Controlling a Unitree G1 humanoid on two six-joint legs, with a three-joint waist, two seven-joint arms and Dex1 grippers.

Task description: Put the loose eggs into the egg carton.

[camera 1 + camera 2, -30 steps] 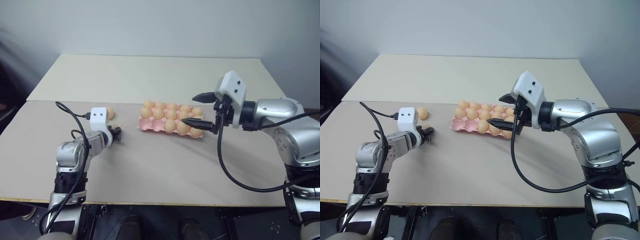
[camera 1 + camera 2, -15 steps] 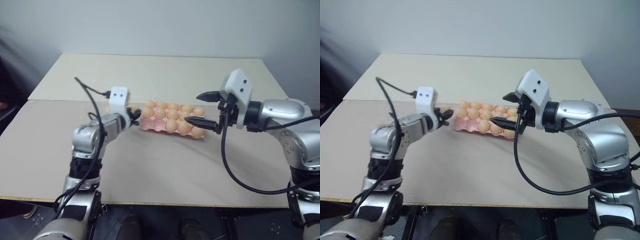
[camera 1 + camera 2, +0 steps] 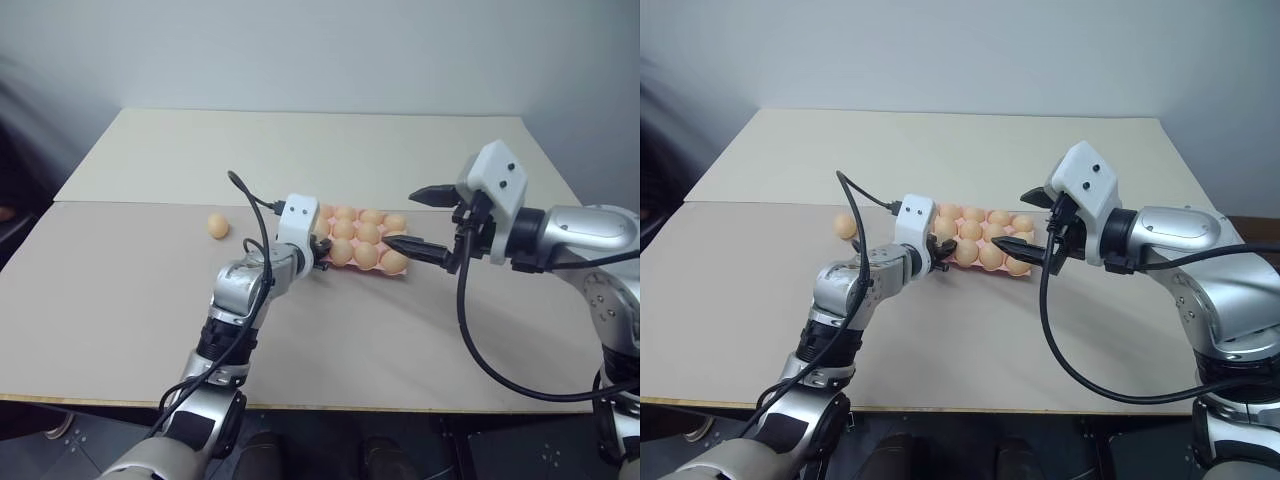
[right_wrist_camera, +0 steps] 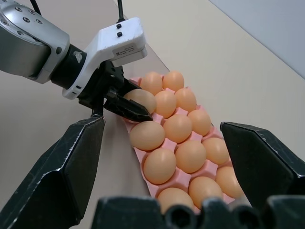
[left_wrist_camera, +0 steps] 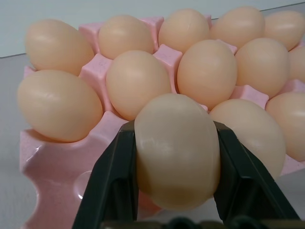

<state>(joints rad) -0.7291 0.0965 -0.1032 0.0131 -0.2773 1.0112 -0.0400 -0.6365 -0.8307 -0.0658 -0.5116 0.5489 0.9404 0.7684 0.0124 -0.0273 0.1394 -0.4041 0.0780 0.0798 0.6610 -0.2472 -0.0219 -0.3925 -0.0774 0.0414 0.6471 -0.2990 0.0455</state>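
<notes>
One egg [image 5: 177,151] sits squeezed in our left gripper [image 5: 174,157], over the pink egg carton's [image 5: 62,164] near-left corner. Our right gripper [image 3: 412,220] hangs wide open, holding nothing. Another loose egg [image 3: 218,225] lies on the table [image 3: 100,300].

A wide, flat beige table [image 3: 330,330] with a matte top takes up most of the scene. A thin straight seam [image 3: 130,203] runs left to right across it, dividing a paler cream far section [image 3: 330,145] from the slightly darker near section. Behind the far edge rises a plain, pale grey-white wall [image 3: 320,50]. Below the table's near edge lies a dark floor [image 3: 330,450]. At the far left, beside the table, stands a dark blurred shape [image 3: 20,150] that cannot be made out.
</notes>
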